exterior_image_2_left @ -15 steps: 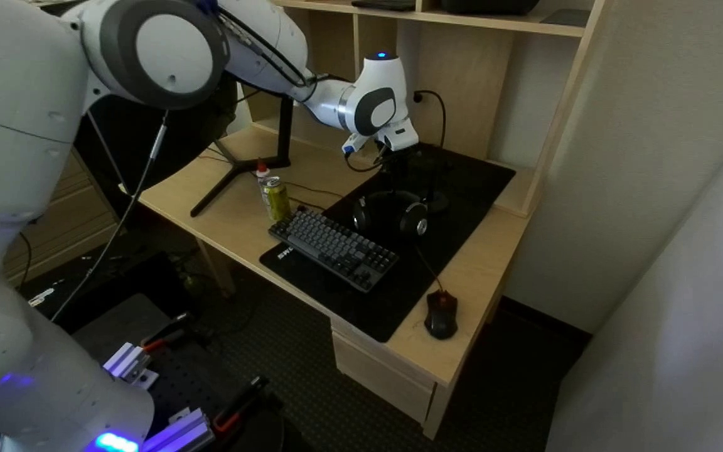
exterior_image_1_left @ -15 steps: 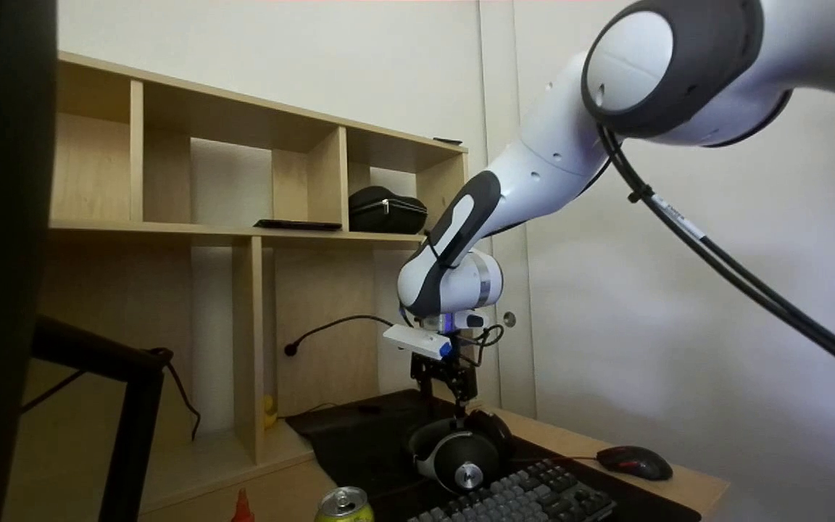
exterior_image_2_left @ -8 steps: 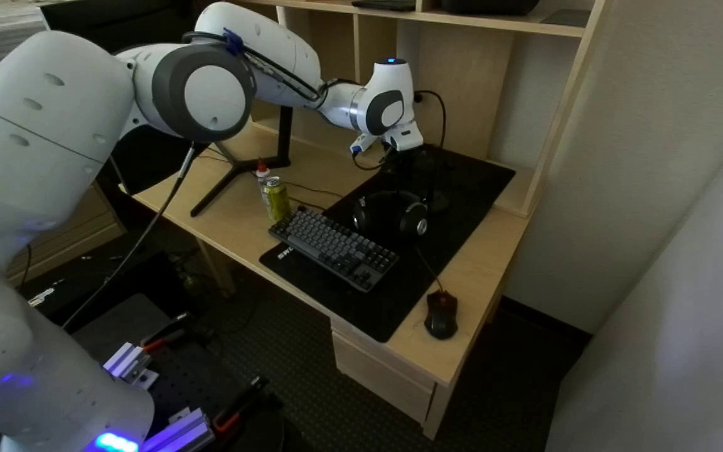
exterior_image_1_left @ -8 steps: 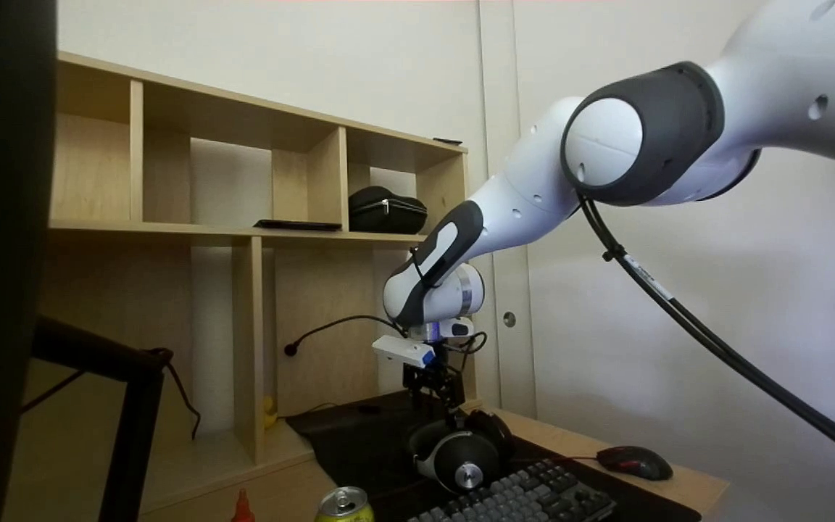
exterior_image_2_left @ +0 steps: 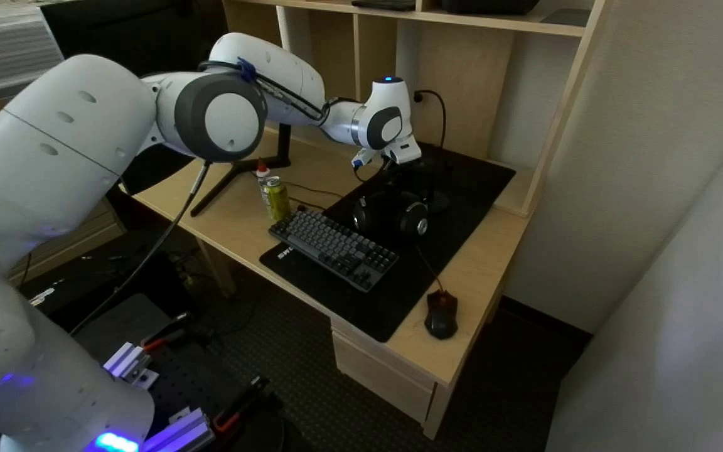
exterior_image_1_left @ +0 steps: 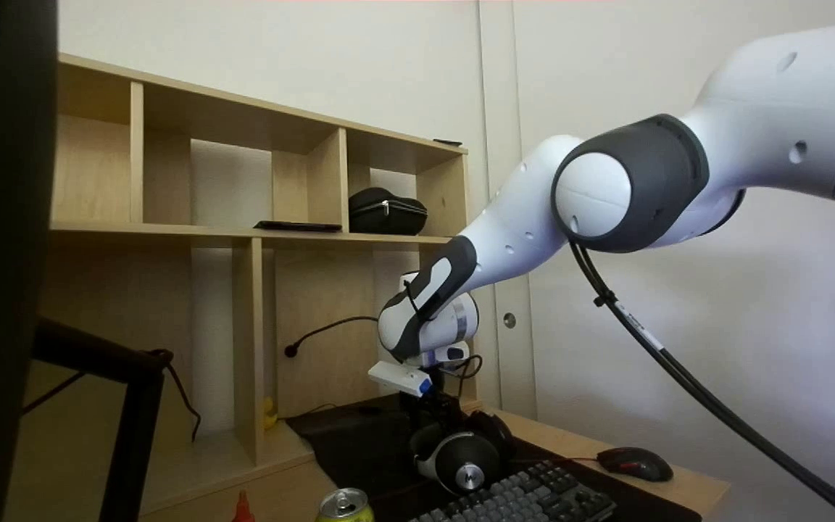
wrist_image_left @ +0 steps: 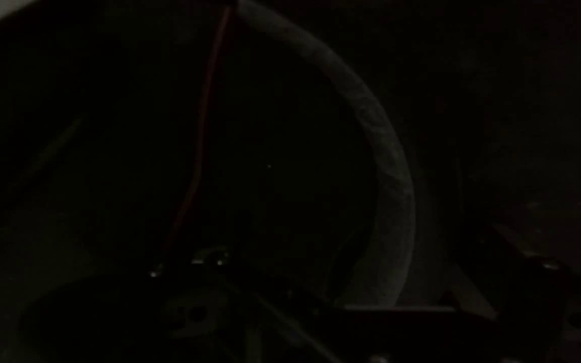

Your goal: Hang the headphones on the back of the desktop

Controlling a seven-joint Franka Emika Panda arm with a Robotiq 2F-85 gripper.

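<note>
The black headphones (exterior_image_1_left: 467, 458) stand on the dark desk mat with their cups toward the keyboard, in both exterior views (exterior_image_2_left: 413, 221). My gripper (exterior_image_1_left: 448, 424) is low at the headband, behind the cups, and its tips are hard to make out against the dark. In the very dark wrist view the grey band of the headband (wrist_image_left: 395, 176) curves down between the finger parts, with a gap between them, so my gripper (wrist_image_left: 396, 297) looks open. Contact cannot be told. The desktop screen (exterior_image_1_left: 4, 217) stands edge-on at the left, with its black stand arm (exterior_image_1_left: 131, 406).
A keyboard (exterior_image_2_left: 336, 246) lies just in front of the headphones, with a mouse (exterior_image_2_left: 441, 315) to the right. A yellow can (exterior_image_2_left: 276, 198) and a red-tipped bottle (exterior_image_2_left: 262, 169) stand near the screen's stand. The wooden shelf unit (exterior_image_1_left: 301, 233) rises behind. A red cable (wrist_image_left: 202, 131) crosses the wrist view.
The arm has lowered, and my gripper has come down to the headband, shifting slightly left in an exterior view. The headphones and other desk things have not moved.
</note>
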